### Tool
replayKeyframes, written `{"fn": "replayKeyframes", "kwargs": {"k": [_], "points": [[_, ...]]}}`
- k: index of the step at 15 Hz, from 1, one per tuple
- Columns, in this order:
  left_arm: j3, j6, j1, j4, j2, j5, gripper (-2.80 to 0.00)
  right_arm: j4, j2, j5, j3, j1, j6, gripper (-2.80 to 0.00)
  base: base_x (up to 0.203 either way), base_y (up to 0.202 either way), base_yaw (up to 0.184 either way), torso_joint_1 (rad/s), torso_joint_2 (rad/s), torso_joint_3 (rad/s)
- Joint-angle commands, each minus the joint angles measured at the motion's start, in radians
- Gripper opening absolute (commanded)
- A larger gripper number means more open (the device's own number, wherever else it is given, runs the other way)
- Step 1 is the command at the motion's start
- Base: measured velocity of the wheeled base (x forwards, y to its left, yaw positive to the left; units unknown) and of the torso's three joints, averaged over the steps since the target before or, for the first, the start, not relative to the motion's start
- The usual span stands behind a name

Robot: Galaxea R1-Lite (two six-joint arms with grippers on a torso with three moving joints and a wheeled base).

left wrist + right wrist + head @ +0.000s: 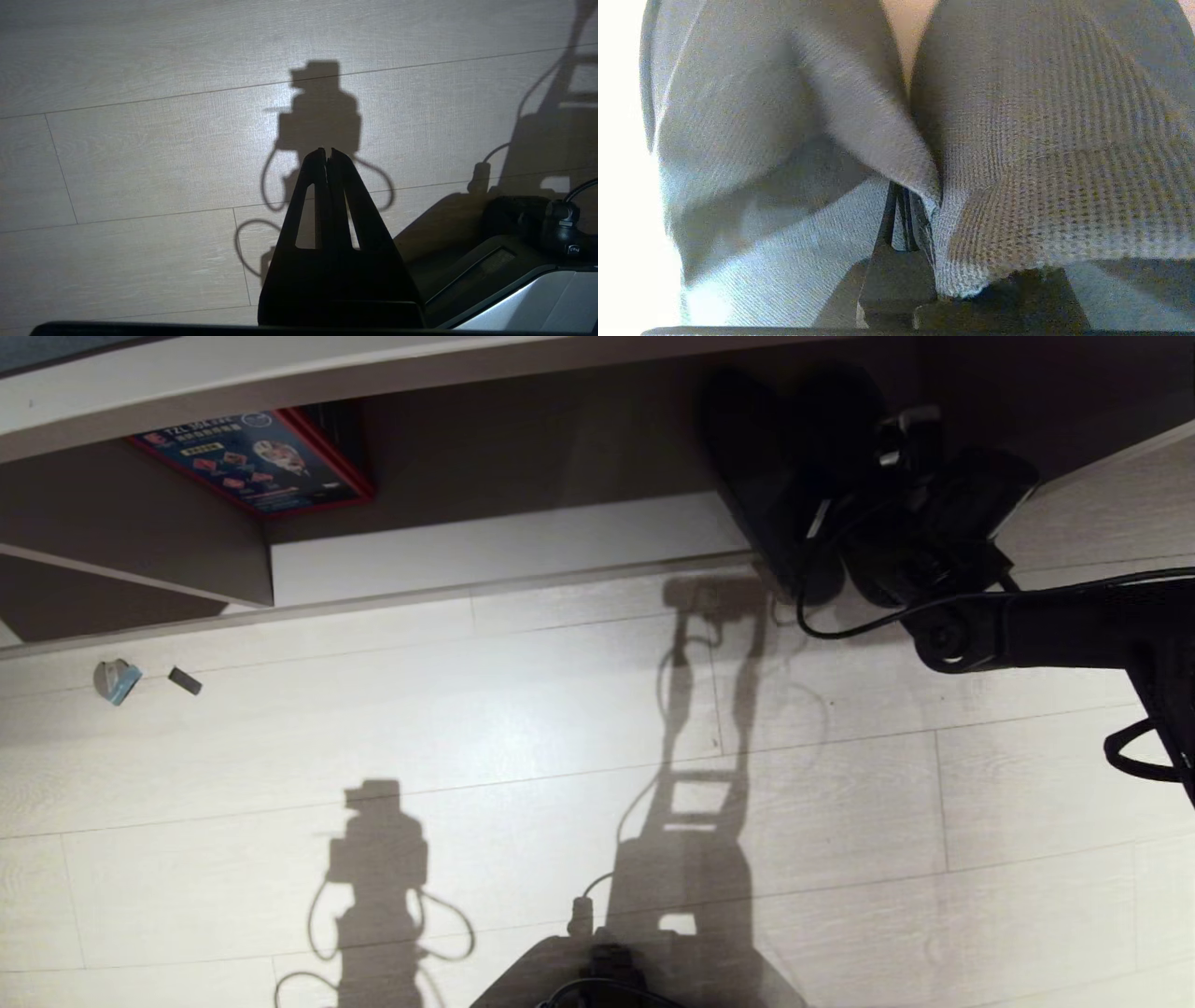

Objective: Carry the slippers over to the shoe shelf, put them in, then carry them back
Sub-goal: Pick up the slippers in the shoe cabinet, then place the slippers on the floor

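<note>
So I've got the right tool pinched shut on the strap fabric of the slippers, which sit in the upper right of the head frame, partly inside the open shelf, with their near ends out over the floor. Left tool hangs closed over bare floor, holding nothing. Looks like the pickup just landed; I can't tell which leg of the carry this is.

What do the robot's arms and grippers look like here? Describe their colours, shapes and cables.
The right arm is matt black, a thick round-jointed tube with thin black cables looping beside it. The left gripper has two long black fingers tapering to a point, each with a slim triangular cut-out. The right gripper shows the same dark, narrow fingers on a black base.
</note>
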Motion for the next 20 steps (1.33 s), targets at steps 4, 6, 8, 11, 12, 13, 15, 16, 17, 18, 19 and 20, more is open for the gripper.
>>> {"fn": "replayKeyframes", "kwargs": {"k": [4, 6, 8, 11, 12, 13, 15, 16, 17, 18, 19, 20], "points": [[0.0, -0.001, 0.0, -0.001, -0.001, 0.0, -2.8, -0.037, -0.228, 0.001, 0.309, 0.013, -0.003, -2.8, 0.0, 0.0, 0.0, 0.0, 0.0, 0.0], [0.0, 0.0, 0.001, -0.001, -0.001, 0.0, -2.8, -0.049, -0.321, -0.002, 0.481, 0.029, -0.005, -2.8, 0.0, 0.0, 0.0, 0.0, 0.0, 0.0], [-0.001, 0.001, 0.0, -0.001, -0.001, 0.0, -2.8, -0.078, -0.414, -0.003, 0.669, 0.045, -0.006, -2.8, 0.0, 0.0, 0.0, 0.0, 0.0, 0.0], [0.0, 0.001, 0.0, -0.001, -0.001, 0.0, -2.8, -0.102, -0.614, -0.006, 0.934, 0.067, -0.007, -2.8, 0.0, 0.0, 0.0, 0.0, 0.0, 0.0], [0.0, 0.001, 0.0, -0.001, -0.001, 0.0, -2.8, -0.1, -0.688, -0.01, 1.001, 0.072, -0.007, -2.8, 0.0, 0.0, 0.0, 0.0, 0.0, 0.0], [0.0, 0.001, 0.001, -0.001, -0.001, 0.0, -2.8, -0.088, -0.761, -0.016, 1.057, 0.075, -0.007, -2.8, 0.0, 0.0, 0.0, 0.0, 0.0, 0.0], [0.0, 0.001, 0.0, 0.001, -0.001, 0.0, -2.8, -0.028, -0.924, -0.023, 1.152, 0.078, -0.004, -2.8, 0.0, 0.0, 0.0, 0.0, 0.0, 0.0], [0.0, 0.001, 0.0, -0.001, -0.001, 0.0, -2.8, 0.024, -1.023, -0.03, 1.194, 0.078, -0.002, -2.8, 0.0, 0.0, 0.0, 0.0, 0.0, 0.0], [0.0, 0.001, 0.0, -0.001, -0.001, 0.0, -2.8, 0.073, -1.109, -0.039, 1.222, 0.078, 0.003, -2.8, 0.0, 0.0, 0.0, 0.0, 0.0, 0.0], [-0.001, 0.001, 0.0, -0.001, -0.001, 0.0, -2.8, 0.121, -1.191, -0.048, 1.244, 0.078, 0.013, -2.8, 0.0, 0.0, 0.0, 0.0, 0.0, 0.0], [0.0, 0.002, 0.001, -0.001, -0.001, 0.0, -2.8, 0.182, -1.287, -0.055, 1.267, 0.071, 0.03, -2.8, 0.0, 0.0, 0.0, 0.0, 0.0, 0.0], [0.0, 0.005, 0.0, -0.001, -0.001, 0.0, -2.8, 0.245, -1.381, -0.06, 1.289, 0.058, 0.049, -2.8, 0.0, 0.0, 0.0, 0.0, 0.0, 0.0]]}}
